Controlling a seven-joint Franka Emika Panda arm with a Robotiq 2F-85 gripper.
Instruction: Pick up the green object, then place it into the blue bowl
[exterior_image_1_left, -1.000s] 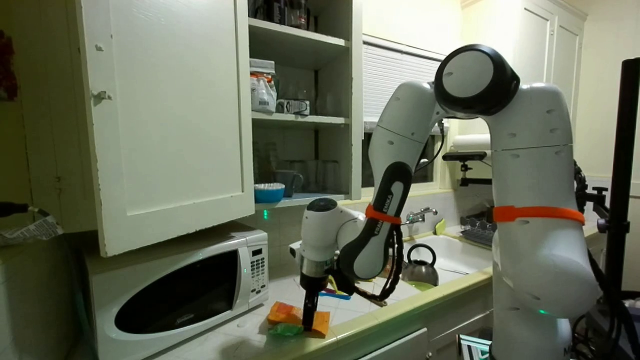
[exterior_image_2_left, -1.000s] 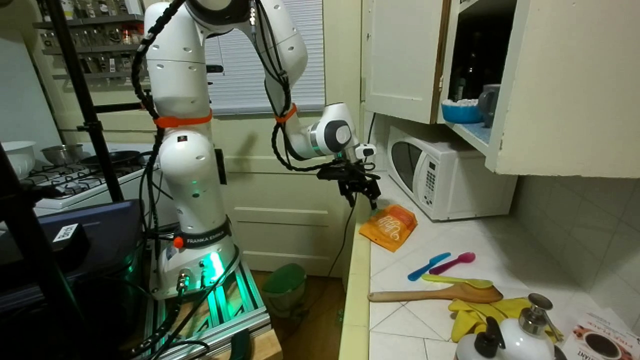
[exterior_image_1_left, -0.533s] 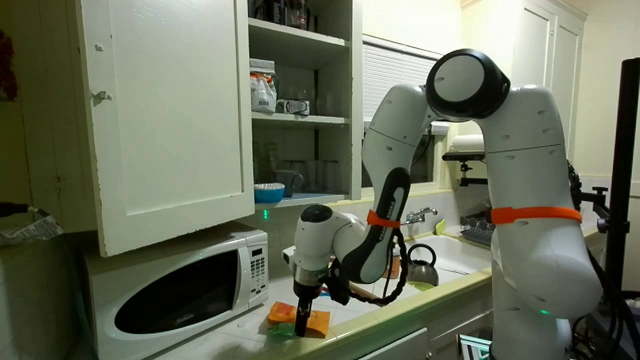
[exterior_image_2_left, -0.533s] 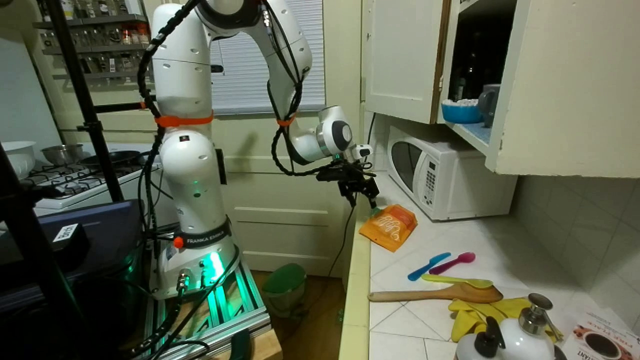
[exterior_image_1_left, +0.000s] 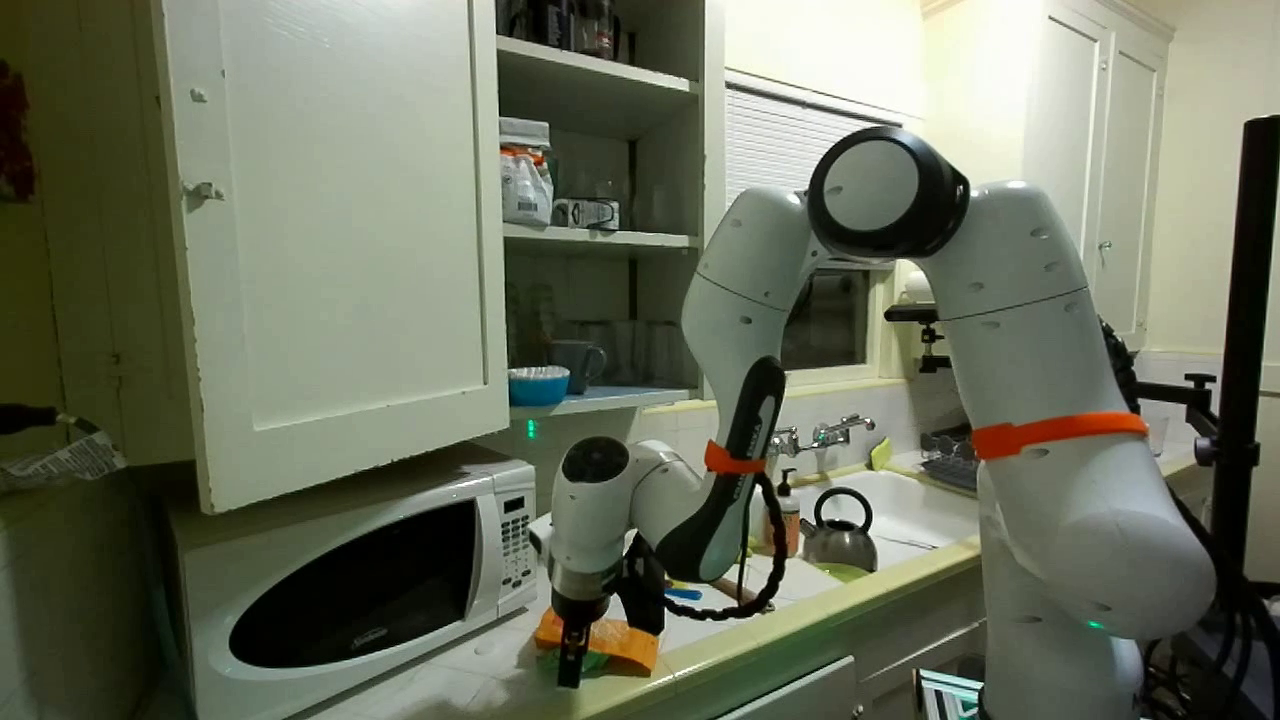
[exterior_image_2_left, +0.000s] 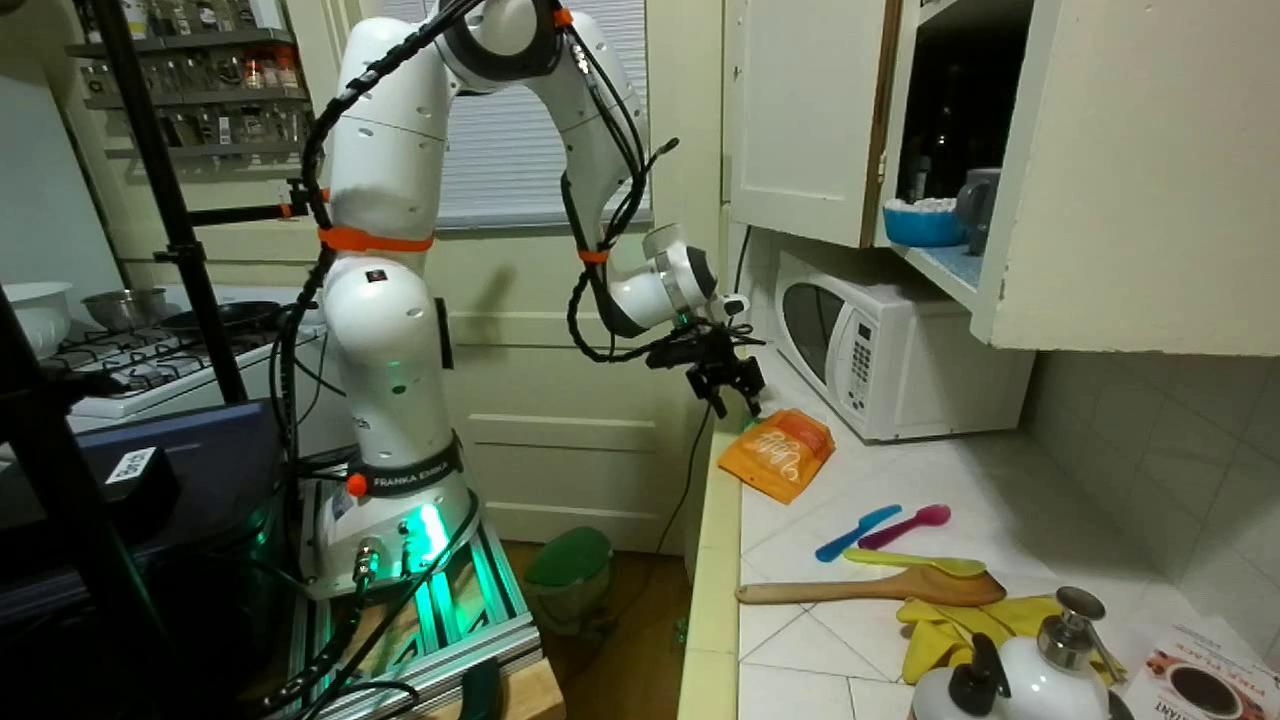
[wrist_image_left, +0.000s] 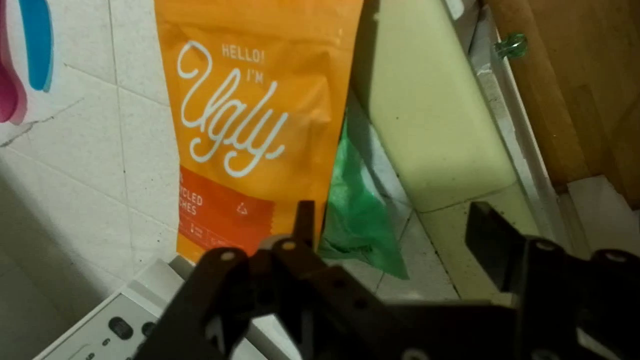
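In the wrist view the claw (wrist_image_left: 391, 225) is released, its jaws well apart, and the green object (wrist_image_left: 357, 220) shows between them, nearer the left jaw, along the right edge of the orange pouch (wrist_image_left: 250, 112). Only the exterior views show the blue bowl (exterior_image_2_left: 922, 228), on the cupboard shelf (exterior_image_2_left: 950, 267); the kettle (exterior_image_1_left: 840, 543) shows only in an exterior view, right of the claw.

An orange pouch (wrist_image_left: 250, 125) carries white looping script and a red-orange band. The green object (wrist_image_left: 357, 220) bears dark markings. The pincer (wrist_image_left: 392, 207) is black, the arm (exterior_image_2_left: 390, 310) mainly white with orange straps (exterior_image_2_left: 375, 241); the bowl (exterior_image_2_left: 922, 228) is blue, the microwave (exterior_image_2_left: 940, 365) white with a black oval window. The counter (exterior_image_2_left: 910, 470) shows white tiles, darker grid lines, a pale yellow edge. A spoon (exterior_image_2_left: 905, 527) is magenta, a cloth (exterior_image_2_left: 930, 640) yellow
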